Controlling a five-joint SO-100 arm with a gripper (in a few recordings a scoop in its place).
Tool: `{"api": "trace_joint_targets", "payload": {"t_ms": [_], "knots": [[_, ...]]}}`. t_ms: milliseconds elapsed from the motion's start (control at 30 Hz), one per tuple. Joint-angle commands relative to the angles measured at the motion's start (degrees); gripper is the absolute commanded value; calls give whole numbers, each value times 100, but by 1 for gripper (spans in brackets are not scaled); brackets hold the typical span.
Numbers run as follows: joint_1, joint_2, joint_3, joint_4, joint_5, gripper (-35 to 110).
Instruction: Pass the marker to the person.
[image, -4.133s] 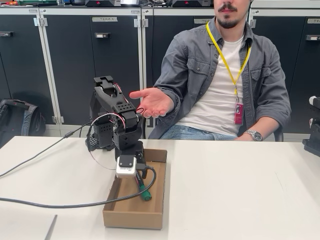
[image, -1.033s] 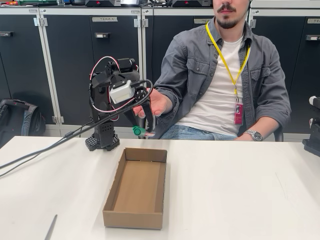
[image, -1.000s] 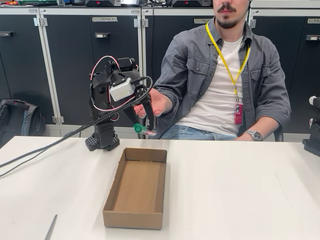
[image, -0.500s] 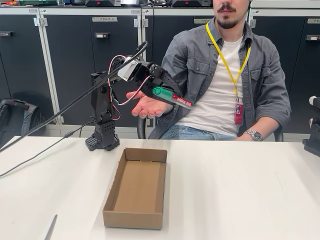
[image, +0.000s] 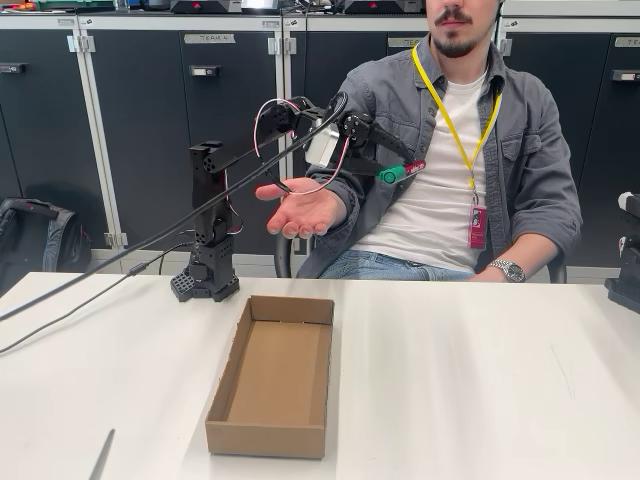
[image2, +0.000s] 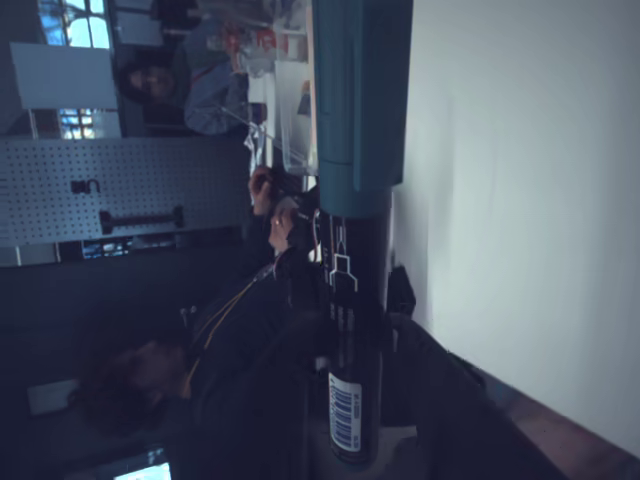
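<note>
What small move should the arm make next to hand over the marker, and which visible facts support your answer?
Probably lower the marker toward the person's open palm and back to the left, before opening. In the fixed view the gripper holds it roughly level, green cap outward, above and to the right of the upturned hand, so releasing now would likely drop it past the palm.

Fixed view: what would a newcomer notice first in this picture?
The end effector holds the marker in the air, green cap toward the camera, above and right of the person's open hand. The cardboard tray lies on the white table below.
</note>
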Motion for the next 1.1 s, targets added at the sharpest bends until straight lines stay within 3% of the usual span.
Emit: {"api": "trace_joint_targets", "payload": {"t_ms": [0,333,633,867,1067], "knots": [[-501,193,-422,149,422,-5],[-1635,220,-571,1266,1406,-5],[-3032,202,-896,1705,1521,-5],[-3823,220,-1116,2777,1011,-5],[-3832,185,-1450,3788,-193,-5]]}}
